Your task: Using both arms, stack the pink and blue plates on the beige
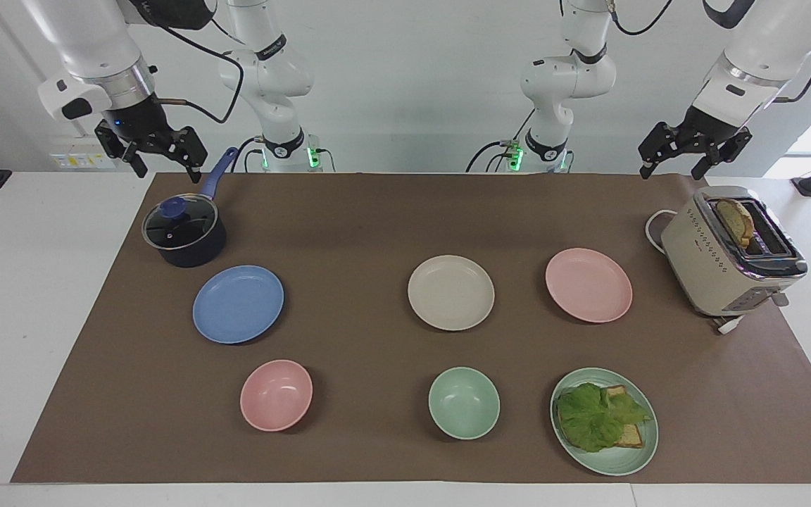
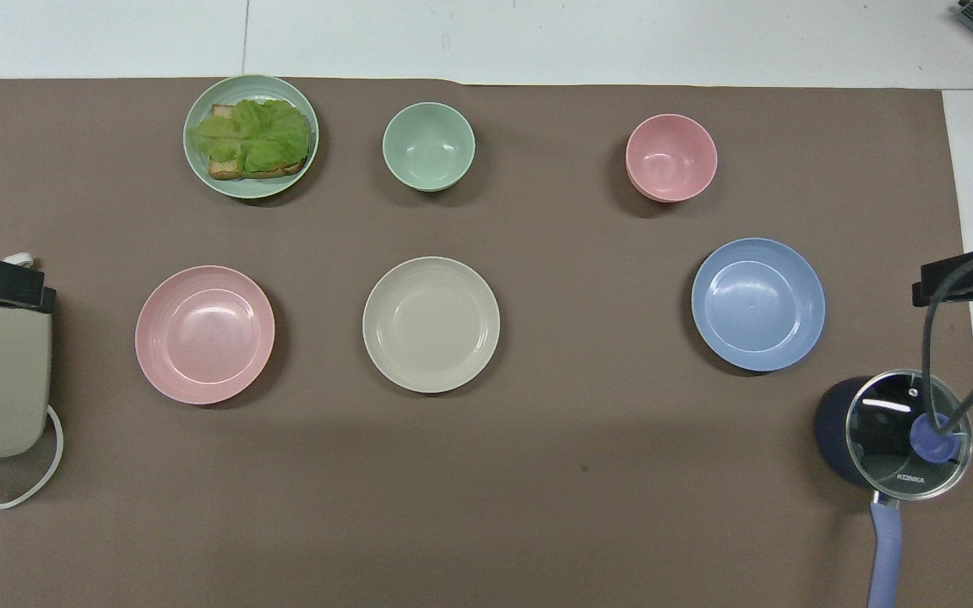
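Observation:
Three same-size plates lie in a row across the brown mat. The beige plate (image 1: 450,292) (image 2: 431,324) is in the middle. The pink plate (image 1: 588,284) (image 2: 204,334) lies toward the left arm's end, and the blue plate (image 1: 238,304) (image 2: 758,304) toward the right arm's end. All three are bare and apart from one another. My left gripper (image 1: 673,169) hangs open and holds nothing, high above the pink plate's end of the row, by the toaster. The right gripper (image 1: 167,172) is open with nothing in it, raised above the blue plate's end of the row.
A lidded dark saucepan (image 1: 184,232) stands beside the blue plate, nearer the robots. A toaster (image 1: 729,253) holding bread stands beside the pink plate. Farther out are a pink bowl (image 1: 276,394), a green bowl (image 1: 463,403) and a green plate with lettuce and bread (image 1: 604,421).

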